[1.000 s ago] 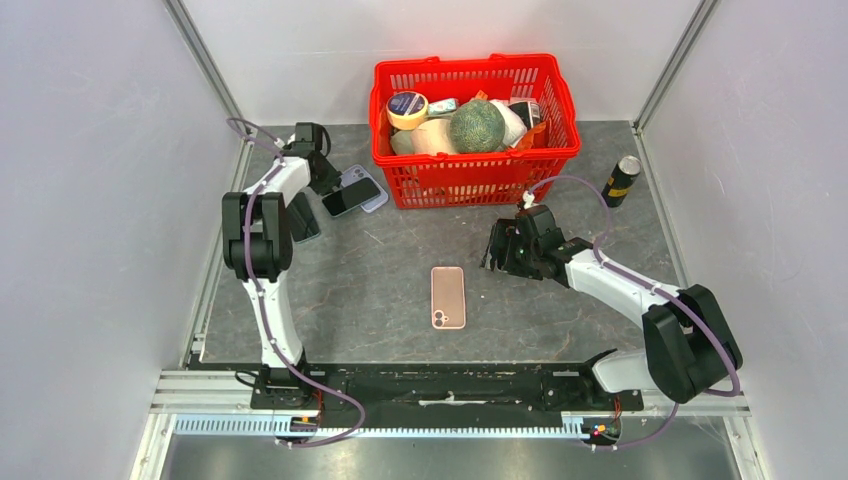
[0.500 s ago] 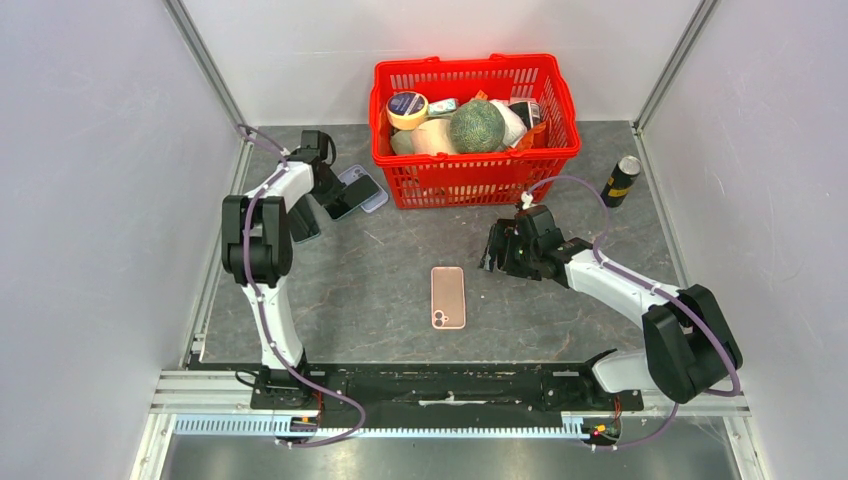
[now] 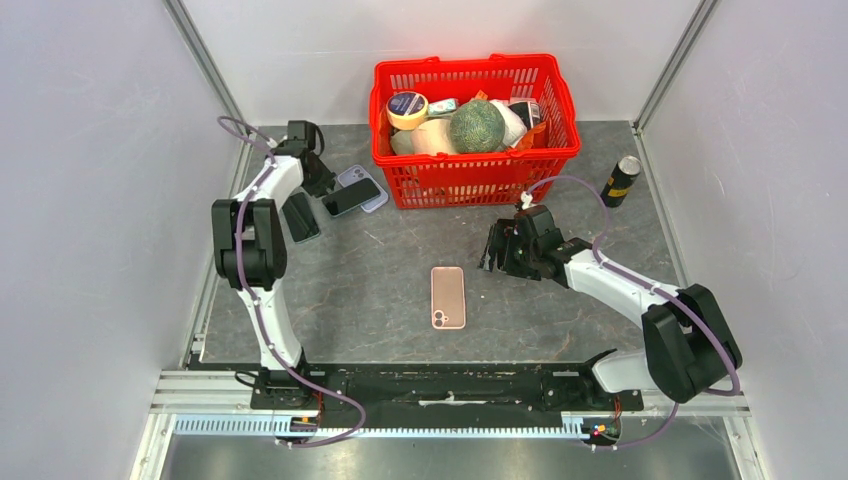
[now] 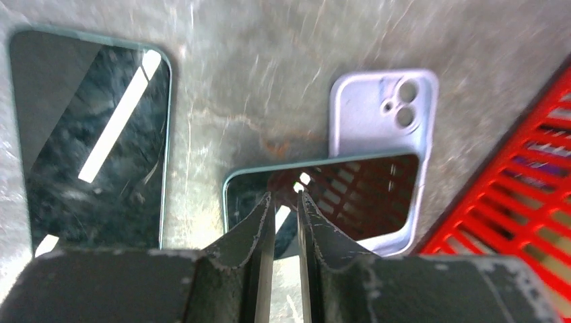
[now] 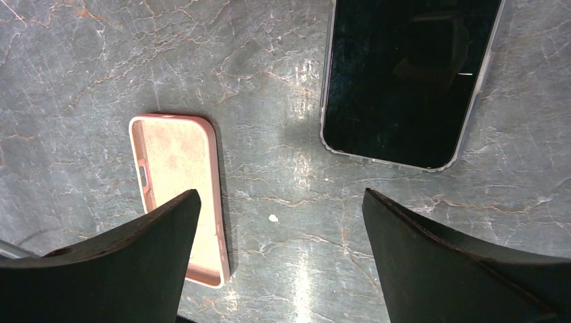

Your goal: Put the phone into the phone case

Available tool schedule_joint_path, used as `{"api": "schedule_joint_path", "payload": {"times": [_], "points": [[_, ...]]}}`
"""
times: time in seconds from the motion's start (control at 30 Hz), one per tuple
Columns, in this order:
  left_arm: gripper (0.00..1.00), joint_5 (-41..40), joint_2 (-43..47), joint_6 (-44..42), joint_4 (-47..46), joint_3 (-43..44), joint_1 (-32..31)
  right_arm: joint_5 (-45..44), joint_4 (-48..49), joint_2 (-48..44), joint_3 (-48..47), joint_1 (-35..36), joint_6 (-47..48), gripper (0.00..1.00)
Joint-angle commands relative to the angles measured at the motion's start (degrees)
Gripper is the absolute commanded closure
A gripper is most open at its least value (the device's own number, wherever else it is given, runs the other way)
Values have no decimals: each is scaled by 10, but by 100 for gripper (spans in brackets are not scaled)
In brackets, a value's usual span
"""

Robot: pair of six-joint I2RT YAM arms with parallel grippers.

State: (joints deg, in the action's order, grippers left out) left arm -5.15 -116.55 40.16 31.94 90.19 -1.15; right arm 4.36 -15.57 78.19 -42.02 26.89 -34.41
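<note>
A dark phone with a green rim (image 3: 352, 195) lies half on a lilac phone case (image 3: 372, 203) at the back left, tilted across it; both show in the left wrist view, the phone (image 4: 357, 195) over the case (image 4: 377, 114). My left gripper (image 3: 322, 186) is slightly open and empty, its tips (image 4: 284, 196) at the phone's near end. A pink case (image 3: 448, 297) lies open side up mid-table. My right gripper (image 3: 492, 256) is open and empty above the table (image 5: 281, 195), between the pink case (image 5: 178, 202) and a dark phone in a clear case (image 5: 411, 81).
A second dark phone (image 3: 301, 215) lies left of the lilac case, also in the left wrist view (image 4: 94, 134). A red basket (image 3: 480, 175) full of goods stands at the back. A dark can (image 3: 621, 180) stands at the back right.
My left arm has swung a little to the left and back. The dark phone on the lilac case has shifted slightly. The right arm has not moved.
</note>
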Motion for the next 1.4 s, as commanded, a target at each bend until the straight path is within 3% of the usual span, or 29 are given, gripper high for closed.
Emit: {"api": "schedule_joint_path", "payload": {"times": [0.0,0.3,0.57,0.9,1.27,1.37], "points": [[76,-14,-3,-14,-6,67,11,5,19,11,-8,4,7,3],[79,-25,-94,16,19,151,11,2,18,21,-10,4,8,3],[81,-17,-114,37,19,135,8,1,18,24,-10,5,9,3],[82,-1,-61,50,-16,4,-17,2,17,21,-11,5,9,3],[82,-9,79,64,-80,-194,-75,10,17,21,-13,9,8,3],[77,-31,111,57,-79,-218,-83,11,18,22,-13,11,7,3]]}}
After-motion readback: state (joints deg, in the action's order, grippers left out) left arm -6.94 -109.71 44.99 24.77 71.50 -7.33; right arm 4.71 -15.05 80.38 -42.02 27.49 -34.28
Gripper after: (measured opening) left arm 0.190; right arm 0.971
